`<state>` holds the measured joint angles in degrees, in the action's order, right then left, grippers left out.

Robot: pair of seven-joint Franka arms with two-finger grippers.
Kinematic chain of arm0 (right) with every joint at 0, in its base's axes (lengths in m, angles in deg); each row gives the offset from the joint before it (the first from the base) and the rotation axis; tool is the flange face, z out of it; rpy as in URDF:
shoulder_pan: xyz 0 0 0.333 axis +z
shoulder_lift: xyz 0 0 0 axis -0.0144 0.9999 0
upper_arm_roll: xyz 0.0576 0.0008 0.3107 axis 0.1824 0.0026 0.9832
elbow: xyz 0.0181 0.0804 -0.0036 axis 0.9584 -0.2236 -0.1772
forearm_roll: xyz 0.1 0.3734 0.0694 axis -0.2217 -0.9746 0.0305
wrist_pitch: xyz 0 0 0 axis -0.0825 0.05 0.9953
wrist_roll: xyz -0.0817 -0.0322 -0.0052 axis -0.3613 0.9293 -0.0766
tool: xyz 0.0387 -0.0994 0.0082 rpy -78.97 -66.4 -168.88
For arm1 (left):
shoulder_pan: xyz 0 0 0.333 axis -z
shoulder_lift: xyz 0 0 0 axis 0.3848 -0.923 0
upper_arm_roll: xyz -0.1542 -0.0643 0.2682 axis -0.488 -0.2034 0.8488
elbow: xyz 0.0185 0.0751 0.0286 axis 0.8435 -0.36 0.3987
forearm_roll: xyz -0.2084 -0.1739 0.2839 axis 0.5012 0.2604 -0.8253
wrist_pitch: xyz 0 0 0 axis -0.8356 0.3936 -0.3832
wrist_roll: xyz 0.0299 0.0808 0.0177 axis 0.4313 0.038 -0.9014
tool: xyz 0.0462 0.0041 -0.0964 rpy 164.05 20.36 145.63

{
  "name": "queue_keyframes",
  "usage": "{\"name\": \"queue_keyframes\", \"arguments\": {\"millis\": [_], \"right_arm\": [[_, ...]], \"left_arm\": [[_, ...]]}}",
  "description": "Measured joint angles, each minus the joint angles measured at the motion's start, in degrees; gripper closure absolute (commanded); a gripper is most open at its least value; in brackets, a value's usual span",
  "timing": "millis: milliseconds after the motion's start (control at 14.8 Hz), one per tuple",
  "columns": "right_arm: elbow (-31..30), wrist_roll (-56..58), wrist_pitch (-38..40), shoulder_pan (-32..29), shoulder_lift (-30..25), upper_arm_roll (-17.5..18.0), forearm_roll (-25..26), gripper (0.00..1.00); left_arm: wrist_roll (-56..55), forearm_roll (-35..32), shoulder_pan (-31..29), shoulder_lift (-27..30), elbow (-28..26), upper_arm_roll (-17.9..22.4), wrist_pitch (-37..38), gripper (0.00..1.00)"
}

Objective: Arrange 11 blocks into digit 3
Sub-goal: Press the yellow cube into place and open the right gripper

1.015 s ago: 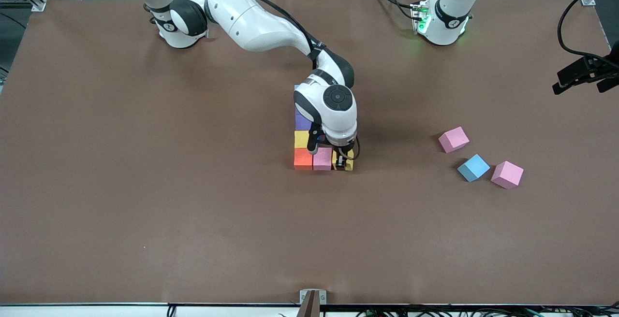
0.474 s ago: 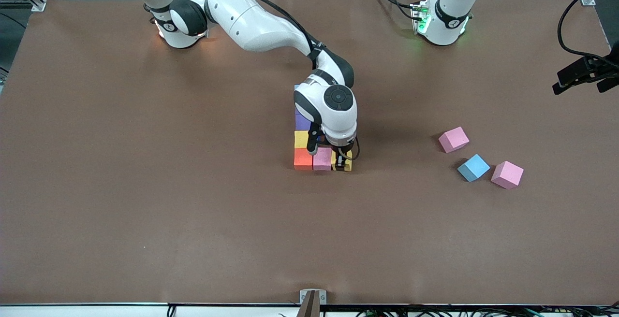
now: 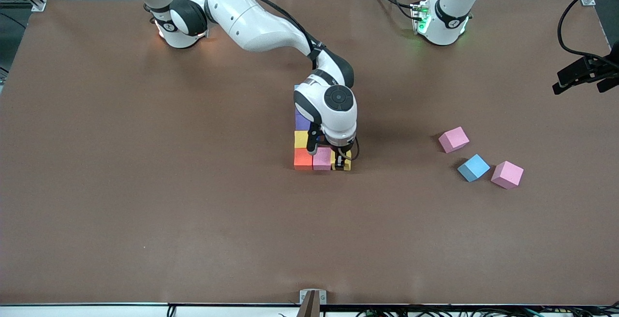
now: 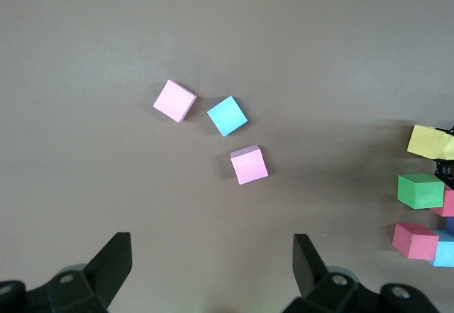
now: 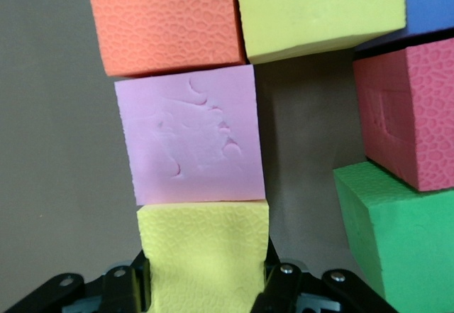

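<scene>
- Right claw (image 3: 341,162) down at the centre of the front frame, clamped narrow on the held yellow block (image 5: 203,253), one finger on each side of it.
- Held yellow block resting on the brown surface (image 3: 145,186), touching the pink block (image 3: 322,158) at the lower edge of the figure.
- Orange block (image 3: 303,158) touching the pink block on its side toward the right arm's end, closing a row of three.
- Second yellow block (image 3: 302,138) and purple block (image 3: 302,121) stacked up-frame from the orange one, the rest hidden under the right wrist.
- Red block (image 5: 411,114) and green block (image 5: 397,228) visible in the right wrist view, beside the row, across a bare gap from the pink block.
- Loose cubes lying apart toward the left arm's end: loose pink block (image 3: 453,139), light blue block (image 3: 473,167), other loose pink block (image 3: 507,174).
- Left claw (image 4: 211,245) spread wide, holding nothing, waiting high above those three.
</scene>
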<state>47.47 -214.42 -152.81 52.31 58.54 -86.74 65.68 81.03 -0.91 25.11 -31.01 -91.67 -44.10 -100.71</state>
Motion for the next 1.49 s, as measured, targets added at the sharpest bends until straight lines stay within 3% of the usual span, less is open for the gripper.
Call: {"name": "queue_keyframes", "arguments": {"millis": [541, 947, 1285, 1488], "right_arm": [[0.00, 0.35, 0.14, 0.00, 0.00, 0.00, 0.02, 1.00], [0.00, 0.37, 0.14, -0.10, 0.00, -0.04, 0.02, 0.93], [0.00, 0.37, 0.09, -0.22, 0.00, -0.04, 0.02, 0.80], [0.00, 0.37, 0.08, -0.29, 0.00, -0.04, 0.02, 0.57]], "left_arm": [[0.00, 0.00, 0.02, 0.00, 0.00, -0.01, 0.00, 0.00], [0.00, 0.00, 0.02, 0.00, 0.00, -0.01, 0.00, 0.00], [0.00, 0.00, 0.02, 0.00, 0.01, -0.01, 0.00, 0.00], [0.00, 0.00, 0.02, 0.00, 0.01, -0.01, 0.00, 0.00]]}}
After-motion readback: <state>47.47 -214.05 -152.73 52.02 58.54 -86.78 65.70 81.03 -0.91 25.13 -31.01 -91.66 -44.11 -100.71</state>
